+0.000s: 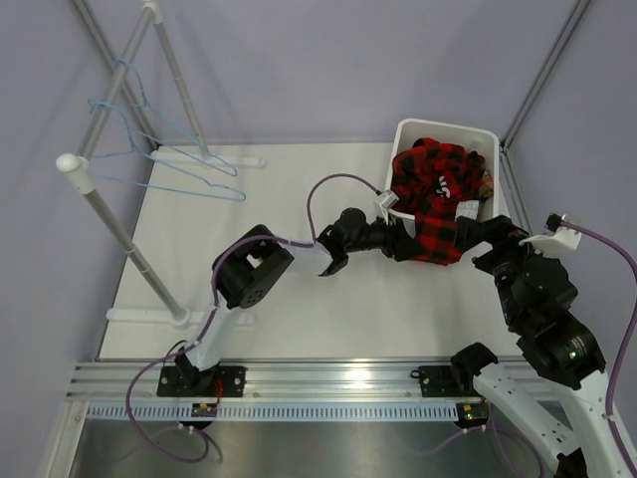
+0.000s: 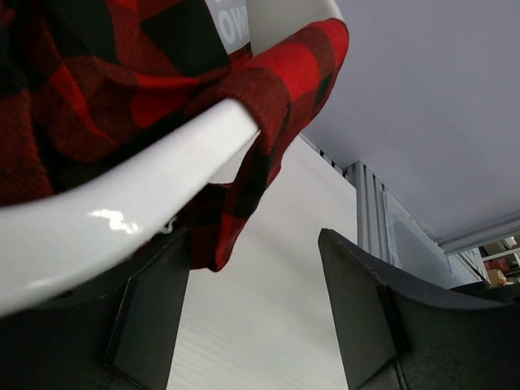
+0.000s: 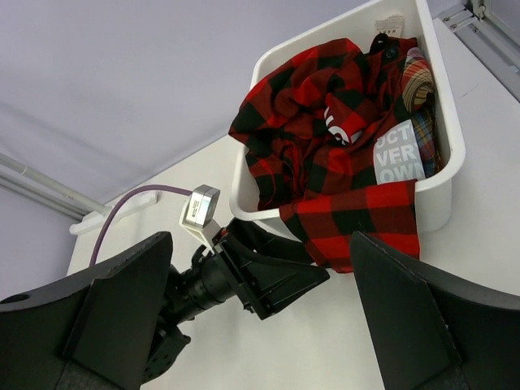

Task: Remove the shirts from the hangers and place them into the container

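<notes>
Red-and-black shirt point(image 1: 430, 189) heaped in white container point(image 1: 443, 125) beside multicolour shirt point(image 3: 418, 81), one flap hanging outside near rim. Left gripper point(image 2: 250, 252) parted just under that flap, gripping nothing; right gripper point(image 3: 258, 244) wide, empty. Likely risk: pinching rim with cloth, dragging container or shirt out. Flap lying between right gripper and left gripper; hangers point(image 1: 164, 159) bare on rack point(image 1: 119, 234).

Basket point(image 3: 437, 199): white, set on the tabletop point(image 3: 487, 268).
Red-and-black shirt point(image 3: 325, 154): heaped inside, one flap hung over the near rim.
Plaid shirt point(image 3: 418, 81): tucked at the right side.
Left tool point(image 3: 284, 272): held at the near wall.
Right tool point(image 3: 260, 244): fingers point(image 3: 122, 309) spread wide.
</notes>
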`<state>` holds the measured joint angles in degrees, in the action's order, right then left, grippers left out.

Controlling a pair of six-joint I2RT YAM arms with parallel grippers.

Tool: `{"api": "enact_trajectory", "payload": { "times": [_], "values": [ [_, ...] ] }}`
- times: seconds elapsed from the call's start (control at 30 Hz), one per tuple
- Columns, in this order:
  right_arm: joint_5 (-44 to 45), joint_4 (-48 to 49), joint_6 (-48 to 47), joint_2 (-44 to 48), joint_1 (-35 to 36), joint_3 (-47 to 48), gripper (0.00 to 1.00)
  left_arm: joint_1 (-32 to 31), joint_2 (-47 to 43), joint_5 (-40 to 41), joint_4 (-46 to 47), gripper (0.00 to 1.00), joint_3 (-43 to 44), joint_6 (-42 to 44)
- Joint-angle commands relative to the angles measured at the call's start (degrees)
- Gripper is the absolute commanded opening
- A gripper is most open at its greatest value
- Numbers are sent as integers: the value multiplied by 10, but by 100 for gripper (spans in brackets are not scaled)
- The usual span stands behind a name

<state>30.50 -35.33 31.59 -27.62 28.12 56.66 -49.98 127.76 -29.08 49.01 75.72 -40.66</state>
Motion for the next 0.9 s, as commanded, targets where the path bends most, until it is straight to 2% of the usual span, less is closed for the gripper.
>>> {"api": "enact_trajectory", "payload": {
  "times": [0.0, 0.13, 0.27, 0.4, 0.47, 0.63, 0.8, 0.87],
  "values": [
    [2, 11, -14, 8, 4, 7, 99, 2, 7, -20, 38, 66, 37, -3],
    [3, 6, -15, 8, 4, 10, 99, 3, 15, -33, 26, 58, 58, -7],
    [6, 5, -16, 12, 4, 9, 99, 3, 18, -41, 34, 38, 56, -27],
    [14, -6, -12, 12, 4, 10, 99, 3, 4, -53, 60, 0, 23, -51],
    [12, -8, -9, 11, 4, 4, 99, 3, -23, -53, 91, 0, -13, -76],
    [24, -25, 7, -14, 4, -12, 99, 4, -76, -84, 127, 0, -44, -130],
    [59, -64, 45, -32, 4, -15, 99, 5, -145, -120, 71, 0, -22, -151],
    [60, -82, 56, -43, 4, -16, 99, 6, -160, -129, 30, 0, 13, -144]
  ]
}}
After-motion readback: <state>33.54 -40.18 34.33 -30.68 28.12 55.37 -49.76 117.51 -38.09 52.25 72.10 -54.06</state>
